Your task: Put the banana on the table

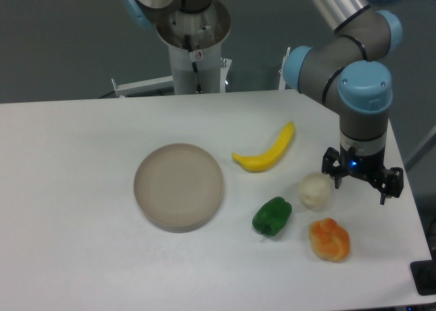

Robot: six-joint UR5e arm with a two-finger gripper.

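Starting at the left, we see the round plate lying flat on the white worktop, well apart from everything that matters now. Next comes the banana, resting on the worktop itself between the plate and the arm, touching nothing. Below it sit a green pepper and a pale round piece of food, with a lumpy orange bread roll lower still. At the right our tool hangs with its jaws spread and nothing between them, the fingers well above the height of the pale piece. We judge little risk lies there: any sideways swing at this height would pass over that piece.
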